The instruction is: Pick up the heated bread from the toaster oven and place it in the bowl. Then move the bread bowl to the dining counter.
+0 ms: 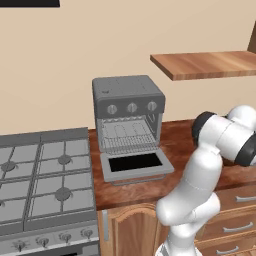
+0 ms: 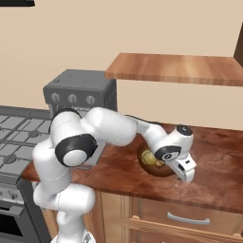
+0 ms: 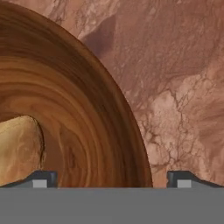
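A: Where's the arm at?
B: Stretched low to the right, pincer (image 3: 112, 179) spread wide, straddling the bowl (image 3: 78, 113) rim, I think. Bread (image 3: 19, 148) sits inside, on the worktop (image 2: 213, 156).

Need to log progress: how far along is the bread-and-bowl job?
Done: the toaster oven stands open with a bare rack, and the bread lies in the bowl. In hand: the open gripper straddles the bowl's rim. Left: grip it and carry it to the dining counter.
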### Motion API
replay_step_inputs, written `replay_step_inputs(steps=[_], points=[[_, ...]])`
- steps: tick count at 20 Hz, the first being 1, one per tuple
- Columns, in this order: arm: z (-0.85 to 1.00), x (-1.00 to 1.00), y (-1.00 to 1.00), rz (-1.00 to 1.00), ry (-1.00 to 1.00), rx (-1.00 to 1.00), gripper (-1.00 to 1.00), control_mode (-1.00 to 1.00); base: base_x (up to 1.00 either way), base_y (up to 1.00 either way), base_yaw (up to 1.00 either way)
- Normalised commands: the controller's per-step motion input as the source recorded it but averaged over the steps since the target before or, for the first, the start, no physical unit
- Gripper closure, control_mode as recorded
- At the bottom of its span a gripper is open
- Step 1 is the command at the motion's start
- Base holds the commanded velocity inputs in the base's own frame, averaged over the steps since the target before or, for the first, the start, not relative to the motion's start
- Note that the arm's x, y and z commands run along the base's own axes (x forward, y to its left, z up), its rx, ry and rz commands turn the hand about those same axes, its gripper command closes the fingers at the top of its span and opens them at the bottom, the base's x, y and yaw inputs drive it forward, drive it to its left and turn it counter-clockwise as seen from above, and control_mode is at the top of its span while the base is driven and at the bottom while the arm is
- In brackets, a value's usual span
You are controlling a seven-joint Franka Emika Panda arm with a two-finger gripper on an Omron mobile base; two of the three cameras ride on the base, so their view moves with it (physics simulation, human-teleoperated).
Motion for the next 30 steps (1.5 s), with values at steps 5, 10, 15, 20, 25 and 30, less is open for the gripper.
replay_step_inputs(steps=[5,10,15,20,25,30], points=[[-0.29,0.25,0.00,0.00,-0.04,0.02,1.00,-1.00,0.00,0.00,0.00],[0.00,0.00,0.00,0.00,0.00,0.00,1.00,-1.00,0.00,0.00,0.00],[0.05,-0.05,0.28,-0.02,-0.06,0.00,1.00,-1.00,0.00,0.00,0.00],[0.50,-0.28,0.69,-0.09,-0.14,0.00,1.00,-1.00,0.00,0.00,0.00],[0.82,-0.48,0.92,-0.14,-0.13,0.00,1.00,-1.00,0.00,0.00,0.00],[0.96,-0.52,0.99,-0.27,-0.09,0.01,1.00,-1.00,0.00,0.00,0.00]])
